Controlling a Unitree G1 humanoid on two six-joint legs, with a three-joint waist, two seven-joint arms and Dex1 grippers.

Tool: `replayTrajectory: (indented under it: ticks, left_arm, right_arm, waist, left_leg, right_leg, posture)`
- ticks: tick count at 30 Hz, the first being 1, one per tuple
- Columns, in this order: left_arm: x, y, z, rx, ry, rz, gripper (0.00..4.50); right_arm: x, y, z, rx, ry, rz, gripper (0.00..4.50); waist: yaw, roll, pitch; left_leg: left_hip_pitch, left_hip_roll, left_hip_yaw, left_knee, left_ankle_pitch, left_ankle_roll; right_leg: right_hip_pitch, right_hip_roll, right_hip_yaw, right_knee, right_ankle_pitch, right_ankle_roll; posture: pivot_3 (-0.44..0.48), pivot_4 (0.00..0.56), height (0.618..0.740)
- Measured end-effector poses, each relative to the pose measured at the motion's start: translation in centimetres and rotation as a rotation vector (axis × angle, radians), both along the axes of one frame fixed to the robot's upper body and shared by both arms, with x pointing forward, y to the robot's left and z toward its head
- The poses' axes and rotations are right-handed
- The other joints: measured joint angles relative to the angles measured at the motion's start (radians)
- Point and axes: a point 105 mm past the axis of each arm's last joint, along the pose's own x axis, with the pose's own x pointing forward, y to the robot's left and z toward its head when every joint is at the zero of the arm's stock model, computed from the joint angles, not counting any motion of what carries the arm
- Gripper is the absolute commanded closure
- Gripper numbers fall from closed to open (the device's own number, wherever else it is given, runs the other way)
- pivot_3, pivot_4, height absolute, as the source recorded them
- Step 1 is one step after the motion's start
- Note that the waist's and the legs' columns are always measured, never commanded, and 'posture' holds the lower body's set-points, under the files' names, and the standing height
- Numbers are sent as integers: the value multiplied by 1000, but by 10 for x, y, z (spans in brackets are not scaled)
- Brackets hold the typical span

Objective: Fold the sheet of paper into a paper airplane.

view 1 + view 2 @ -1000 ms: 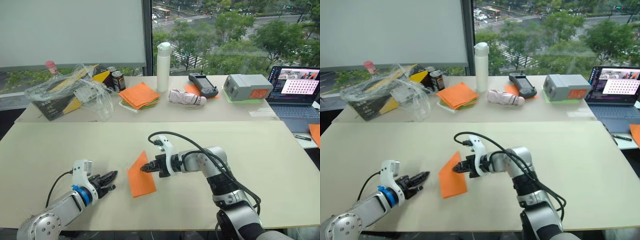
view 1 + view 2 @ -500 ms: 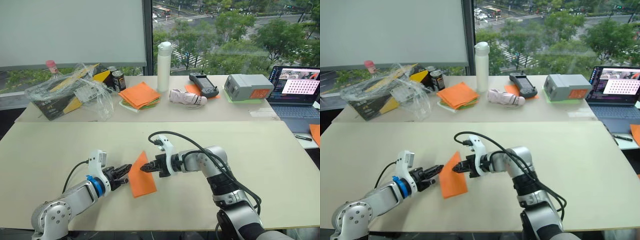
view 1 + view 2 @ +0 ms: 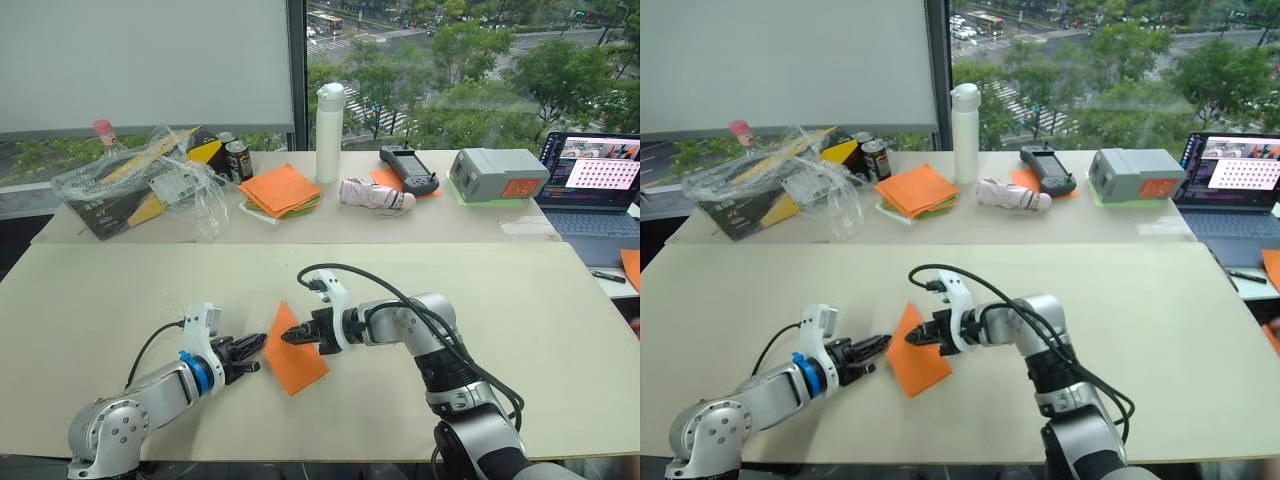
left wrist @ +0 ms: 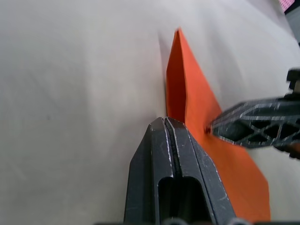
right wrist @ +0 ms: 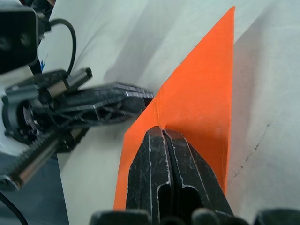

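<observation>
Fingers of the right gripper are pressed flat together on the upper face of the sheet of paper, pressing on it; the right wrist view shows the orange sheet spreading out from just beyond their tips, one pointed corner rising away from the gripper. The left gripper comes in from the opposite side, and its fingers are likewise closed tight, their tips meeting the sheet's left edge where a raised fold stands up off the surface. Whether they actually hold the paper or only touch it cannot be told. The two sets of fingertips lie close to each other, with a narrow strip of the sheet between them.

Most of the sheet lies on the pale tabletop near its front middle, its upper corner lifted between the grippers. On the farther tabletop behind sit a stack of orange and green sheets, a white bottle and a laptop.
</observation>
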Motion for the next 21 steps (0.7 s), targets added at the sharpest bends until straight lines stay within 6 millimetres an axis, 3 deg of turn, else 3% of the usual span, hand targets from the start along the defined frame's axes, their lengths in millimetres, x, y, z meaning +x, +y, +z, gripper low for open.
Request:
replayTrajectory:
  ticks: [5,8,21]
  left_arm:
    - [6,3,22,-95,-76,22,4500]
    - [5,-1,26,-120,-83,5,4500]
    - [-15,-20,-7,-11,37,-113,4500]
  right_arm:
    - [0,-1,0,-2,-1,-2,4472]
    - [0,-1,0,-1,-1,-2,4472]
    - [1,-1,0,-2,-1,-7,4472]
  waist:
    - [2,0,0]
    - [1,0,0]
    - [2,0,0]
  left_leg:
    - [0,0,0,0,0,0]
    - [0,0,0,0,0,0]
    - [0,0,0,0,0,0]
  right_leg:
    - [0,0,0,0,0,0]
    - [0,0,0,0,0,0]
    - [0,0,0,-1,0,0]
  posture:
    - [0,150,740]
    - [0,150,740]
    - [0,150,740]
